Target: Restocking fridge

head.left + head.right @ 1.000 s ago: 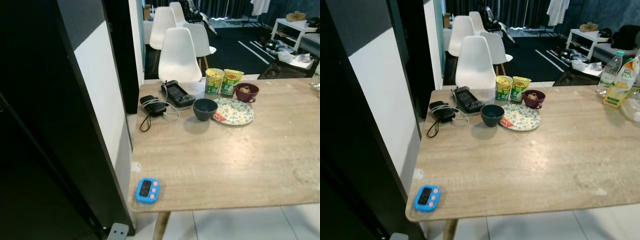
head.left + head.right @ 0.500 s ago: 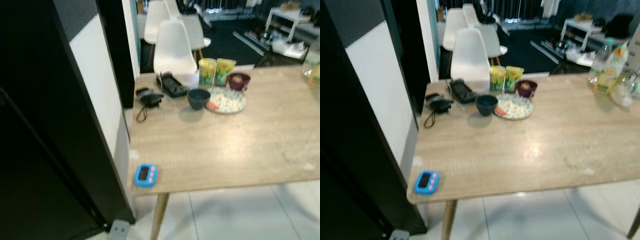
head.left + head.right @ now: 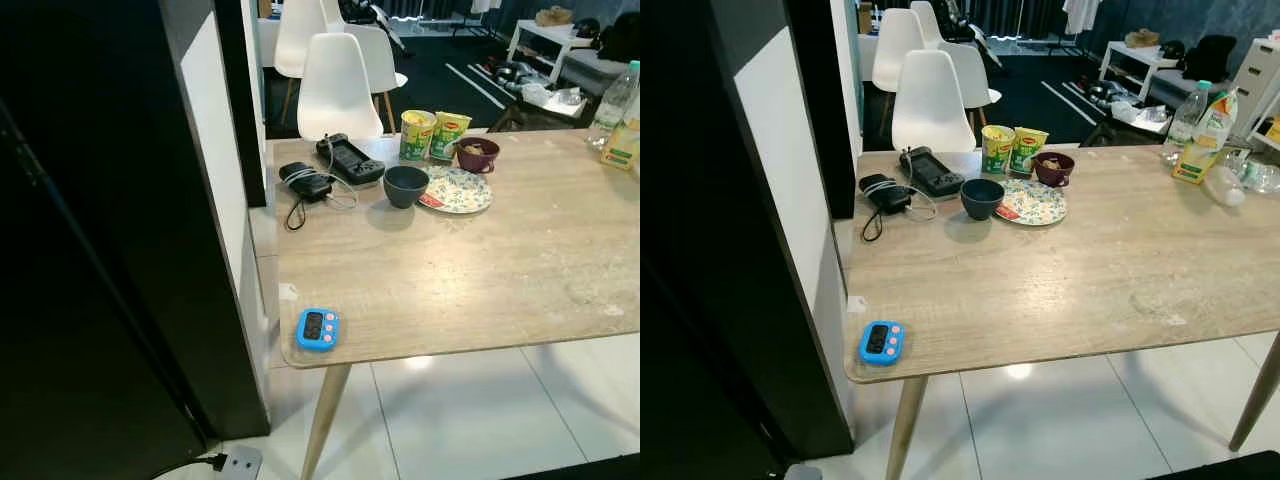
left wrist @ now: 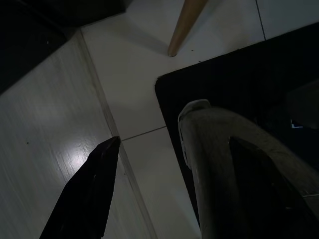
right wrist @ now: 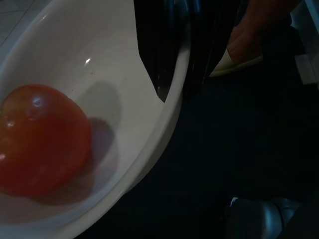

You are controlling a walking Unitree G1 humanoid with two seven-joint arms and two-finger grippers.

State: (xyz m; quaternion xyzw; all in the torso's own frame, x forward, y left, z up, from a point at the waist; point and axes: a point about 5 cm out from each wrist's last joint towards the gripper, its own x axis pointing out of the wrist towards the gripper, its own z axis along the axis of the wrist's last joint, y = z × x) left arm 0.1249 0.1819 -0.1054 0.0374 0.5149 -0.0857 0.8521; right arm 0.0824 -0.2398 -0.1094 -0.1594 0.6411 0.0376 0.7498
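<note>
In the right wrist view my right gripper (image 5: 174, 82) is shut on the rim of a white bowl (image 5: 84, 55), one black finger inside and one outside. A red tomato (image 5: 40, 139) lies in the bowl. My left gripper (image 4: 154, 124) hangs open over pale floor tiles and a dark mat, with nothing between its fingers. In the eye views a tall black fridge front (image 3: 90, 250) stands at the left, beside a wooden table (image 3: 480, 270).
On the table lie a blue timer (image 3: 317, 329) near the front corner, a dark bowl (image 3: 406, 186), a flowered plate (image 3: 457, 190), two noodle cups (image 3: 420, 135), a purple bowl (image 3: 478, 154) and black devices (image 3: 350, 160). Bottles (image 3: 1185, 120) stand far right. White chairs (image 3: 338, 90) stand behind.
The camera has pulled back and shifted, so more of the table, its legs and the floor now show. The things on the table have not moved.
</note>
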